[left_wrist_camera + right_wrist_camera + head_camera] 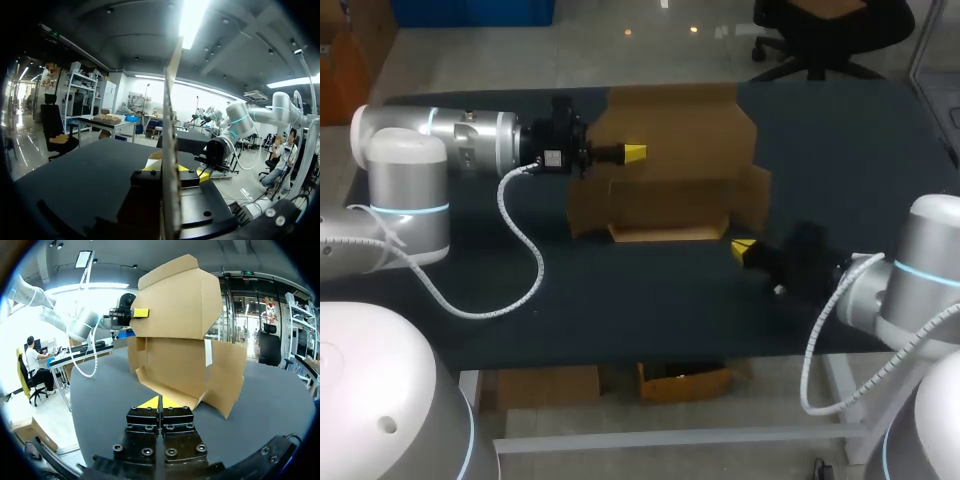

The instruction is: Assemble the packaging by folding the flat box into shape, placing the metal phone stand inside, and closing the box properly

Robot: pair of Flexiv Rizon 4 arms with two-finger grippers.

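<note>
The cardboard box (670, 130) stands partly unfolded on the dark desk (620, 300), its wide top panel raised; the left gripper (632, 152) pinches that panel's side edge, the board running edge-on between its yellow tips in the left wrist view. The right gripper (160, 402) sits low at the box's near bottom edge, tips pressed together; whether it touches the box is unclear.
</note>
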